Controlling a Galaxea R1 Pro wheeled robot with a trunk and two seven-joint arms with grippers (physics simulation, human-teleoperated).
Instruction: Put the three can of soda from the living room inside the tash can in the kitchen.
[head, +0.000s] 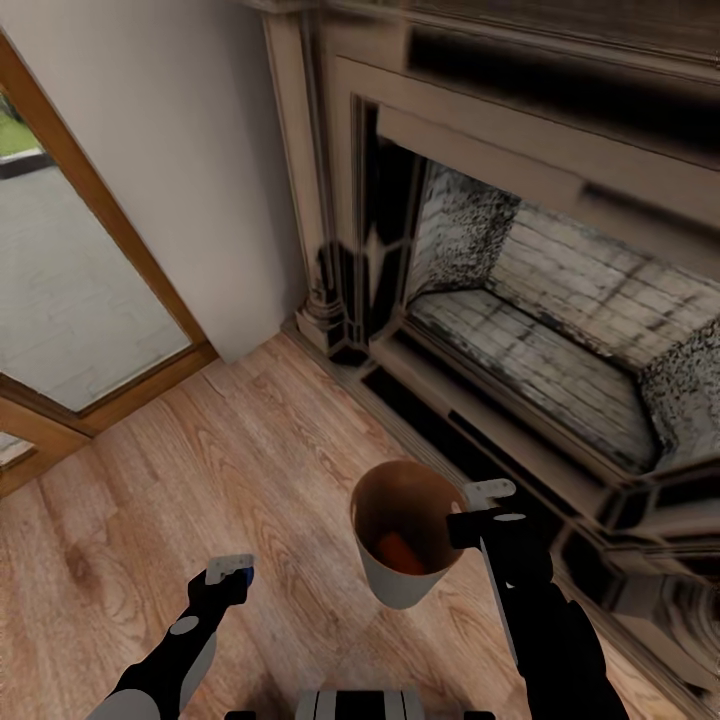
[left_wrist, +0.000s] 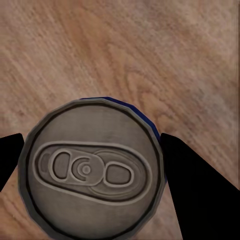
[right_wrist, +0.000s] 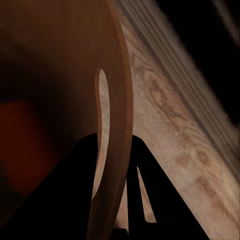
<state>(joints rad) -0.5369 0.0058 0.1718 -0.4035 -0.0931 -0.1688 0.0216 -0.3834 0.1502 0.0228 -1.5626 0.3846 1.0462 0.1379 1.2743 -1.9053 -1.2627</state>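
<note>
Landmark: trash can (head: 403, 540), the round tapered bin, white-grey outside, brown inside, held off the wood floor (head: 250, 470) in front of the fireplace (head: 540, 330).

1. Left tool (head: 228, 573). Nearest the robot, to the left of the bin and a little lower in the head view. Clamped on the dark blue soda can (head: 243, 574). In the left wrist view the two black fingers (left_wrist: 195, 185) sit against opposite sides of the can body, silver lid and pull tab facing the camera (left_wrist: 90, 167).
   Handling, as a judgement: light, thin-walled, smooth and round, so likely to slip or roll if squeezed off-centre. Best held across the body's middle, as here, with moderate force to avoid denting.

2. Right tool (head: 487, 510). At the bin's rim on the fireplace side. Closed on the rim wall: the right wrist view shows the brown wall edge (right_wrist: 112, 150) running down between the two dark fingers (right_wrist: 150, 190), one inside, one outside.
   Handling, as a judgement: stiff, light shell; a single-point rim grip lets it tilt, and it does lean in the head view.

3. Orange soda can (head: 400, 552). Lying at the bottom inside the bin. Whether a second orange can is beneath or beside it cannot be told.

View notes. Head view alone gives the two tools' relation: well apart, blue can not yet over the bin mouth. Left wrist view alone shows the lid detail and finger contact. Right wrist view alone shows the rim pinch; there the orange can is a dim red blur (right_wrist: 25, 145) inside.
</note>
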